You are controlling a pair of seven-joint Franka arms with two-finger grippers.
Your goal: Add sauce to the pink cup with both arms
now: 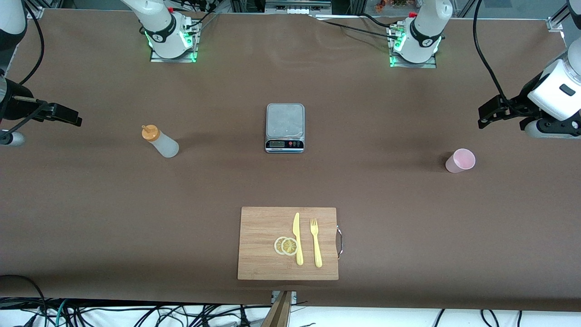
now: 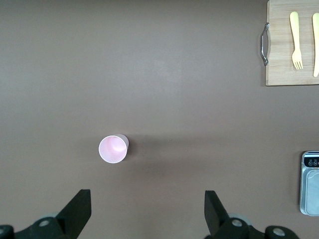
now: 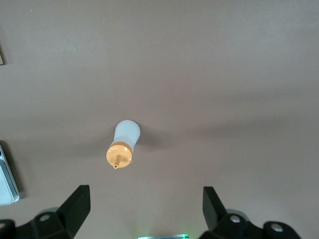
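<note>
The board (image 1: 288, 243) lies nearest the front camera, with two lemon slices (image 1: 286, 245), a knife (image 1: 297, 238) and a fork (image 1: 315, 242) on it. Only the front view shows the slices; my left wrist view catches just the board's handle end with the fork and the knife's edge.

The scale (image 1: 284, 127) sits mid-bench, farther from the camera than the board. The front view shows its whole plate and display; each wrist view gets only a sliver of it.

The sauce (image 1: 160, 141) stands upright on the bench toward my right arm's end, orange cap on. My right wrist view sees it at a slant, nozzle toward the bottom of the picture. My right jaws (image 1: 68, 116) hang over the bench at that end, spread wide and holding nothing, apart from the bottle.

The cup (image 1: 460, 161) stands upright toward my left arm's end. The front view shows it from the side; my left wrist view looks into its mouth, and I see only pink inside. My left jaws (image 1: 488, 113) hover over the bench near it, also spread wide and gripping nothing. In both wrist views the fingers (image 2: 79, 209) stand well apart.
</note>
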